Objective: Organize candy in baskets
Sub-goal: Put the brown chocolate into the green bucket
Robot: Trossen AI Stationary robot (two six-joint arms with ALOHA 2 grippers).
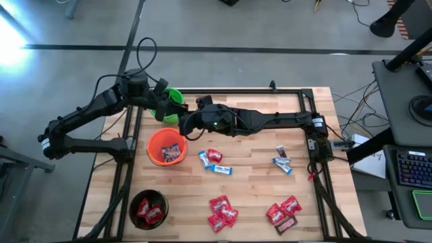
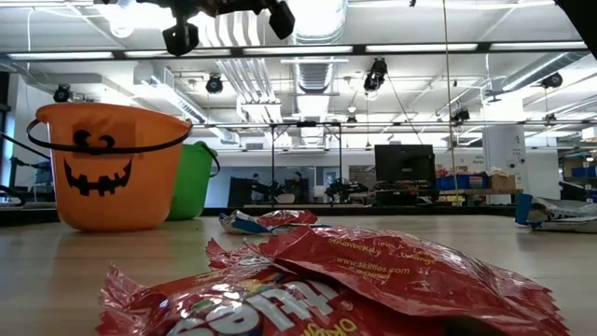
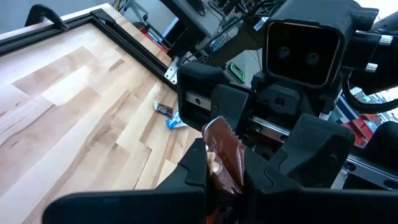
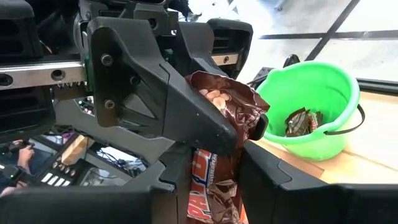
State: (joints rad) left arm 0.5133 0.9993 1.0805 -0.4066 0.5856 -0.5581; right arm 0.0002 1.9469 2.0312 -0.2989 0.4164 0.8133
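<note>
A dark brown candy (image 4: 217, 124) hangs in the air between my two grippers, just beside the green basket (image 4: 311, 93), which has another dark brown candy (image 4: 301, 121) lying inside. My left gripper (image 3: 224, 180) and my right gripper (image 4: 211, 186) meet tip to tip over the table's far left (image 1: 183, 116), the left shut on the candy, the right opening. The orange basket (image 1: 166, 147) and the black basket (image 1: 148, 206) stand nearer the front. Red candies (image 1: 221, 210) and blue-and-white candies (image 1: 214, 162) lie on the wood. My left gripper pinches one end of the brown candy (image 3: 219, 158) between its two fingers, coming roughly level from the table's left. The wrapper's serrated edge (image 3: 217, 127) sticks out past the fingertips. The candy is lifted clear of the table. My right gripper has the candy's other end (image 4: 208, 180) between its two fingers, coming roughly level from the table's right, opposite the left fingers (image 4: 186, 106). The candy stands clear of the table and beside the green basket's rim.
The orange basket (image 2: 110, 168) holds some candy and the black basket holds red ones. More red candies (image 1: 283, 212) and blue-and-white ones (image 1: 282, 162) lie toward the right front. A black frame (image 1: 297, 91) runs along the table's far edge.
</note>
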